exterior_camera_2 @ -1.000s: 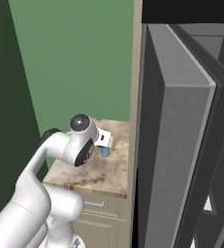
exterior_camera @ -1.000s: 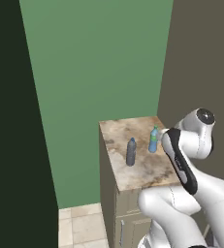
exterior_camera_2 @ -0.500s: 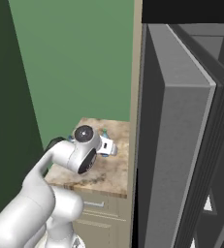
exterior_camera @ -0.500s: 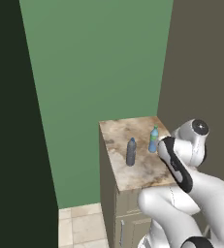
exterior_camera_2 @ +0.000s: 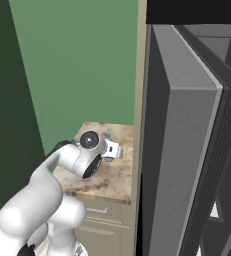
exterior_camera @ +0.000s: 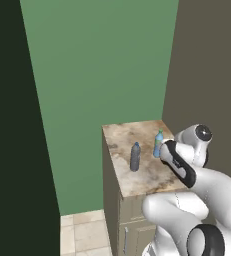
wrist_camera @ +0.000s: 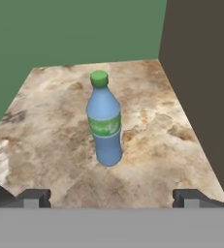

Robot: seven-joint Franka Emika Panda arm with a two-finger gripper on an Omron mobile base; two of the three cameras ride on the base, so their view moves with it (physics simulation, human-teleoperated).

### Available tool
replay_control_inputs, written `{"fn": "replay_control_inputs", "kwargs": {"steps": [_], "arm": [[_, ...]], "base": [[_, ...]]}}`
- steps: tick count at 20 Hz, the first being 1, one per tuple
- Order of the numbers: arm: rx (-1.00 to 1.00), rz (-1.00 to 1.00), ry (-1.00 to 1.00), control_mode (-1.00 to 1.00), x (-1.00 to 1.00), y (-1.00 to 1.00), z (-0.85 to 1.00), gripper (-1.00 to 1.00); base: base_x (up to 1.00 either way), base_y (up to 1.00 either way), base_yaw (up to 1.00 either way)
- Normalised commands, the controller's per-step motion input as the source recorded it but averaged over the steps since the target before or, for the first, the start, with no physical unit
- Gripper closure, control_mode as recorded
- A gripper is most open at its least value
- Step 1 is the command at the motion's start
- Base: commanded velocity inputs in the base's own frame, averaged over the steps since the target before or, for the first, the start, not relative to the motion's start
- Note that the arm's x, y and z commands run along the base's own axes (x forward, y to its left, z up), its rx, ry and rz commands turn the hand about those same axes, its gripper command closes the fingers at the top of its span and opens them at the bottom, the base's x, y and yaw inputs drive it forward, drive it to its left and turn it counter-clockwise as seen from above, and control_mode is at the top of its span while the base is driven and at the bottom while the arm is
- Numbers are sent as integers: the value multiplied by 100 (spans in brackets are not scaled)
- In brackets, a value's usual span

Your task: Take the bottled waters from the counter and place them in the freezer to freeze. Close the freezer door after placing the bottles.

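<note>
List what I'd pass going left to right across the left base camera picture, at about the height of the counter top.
Dark wall → green wall → counter → dark grey-blue bottle → light blue bottle with green cap → robot arm.

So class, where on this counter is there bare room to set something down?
Bare stone lies on the counter between the green wall and the light blue bottle. It is tighter near the left edge, where the dark bottle stands.
</note>
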Motion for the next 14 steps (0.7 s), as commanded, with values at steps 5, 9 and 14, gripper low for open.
{"fn": "replay_control_inputs", "kwargs": {"steps": [5,9,14], "arm": [[0,0,0,-100,21,0,0,-100],[0,0,0,-100,28,0,-3,-100],[0,0,0,-100,22,0,-3,-100]], "base": [[0,0,0],[0,0,0],[0,0,0]]}}
